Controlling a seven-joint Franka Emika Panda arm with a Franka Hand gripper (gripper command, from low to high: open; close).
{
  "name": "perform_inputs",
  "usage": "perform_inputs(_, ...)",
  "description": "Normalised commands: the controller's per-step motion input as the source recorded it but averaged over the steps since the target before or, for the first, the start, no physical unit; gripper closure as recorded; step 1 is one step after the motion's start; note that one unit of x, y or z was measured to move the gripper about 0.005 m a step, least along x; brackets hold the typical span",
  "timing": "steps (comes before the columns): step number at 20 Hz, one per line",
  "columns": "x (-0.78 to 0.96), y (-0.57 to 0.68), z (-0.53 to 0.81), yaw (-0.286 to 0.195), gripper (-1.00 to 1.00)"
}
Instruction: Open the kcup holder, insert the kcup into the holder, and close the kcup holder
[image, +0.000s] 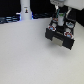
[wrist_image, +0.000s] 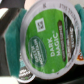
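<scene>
The kcup (wrist_image: 50, 37) fills the wrist view: a pod with a bright green lid printed "Dark Magic", seen from very close and blurred. In the exterior view it shows as a small white and green shape (image: 59, 19) between the fingers of my gripper (image: 59, 21), which is shut on it. The gripper hangs just above the kcup holder (image: 61, 34), a black boxy unit with a pale grey front panel (image: 63, 44), on the exterior view's right. I cannot tell whether its drawer is pulled out.
A tall white stand (image: 25, 11) with a black mark rises at the back on the exterior view's left. Other pods with coloured labels (wrist_image: 22, 75) lie under the held kcup. The white tabletop (image: 25, 55) spreads in front.
</scene>
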Motion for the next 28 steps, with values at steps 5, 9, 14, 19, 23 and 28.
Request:
perform_inputs(5, 0.53, 0.4, 0.29, 0.0, 1.0)
perform_inputs(9, 0.52, 0.39, 0.17, 0.0, 1.0)
perform_inputs(14, 0.04, 0.01, -0.16, 0.021, 1.0)
perform_inputs(19, -0.02, 0.02, -0.23, 0.034, 1.0)
perform_inputs(23, -0.07, -0.05, -0.17, 0.01, 1.0)
perform_inputs(28, -0.1, -0.05, -0.05, 0.003, 1.0)
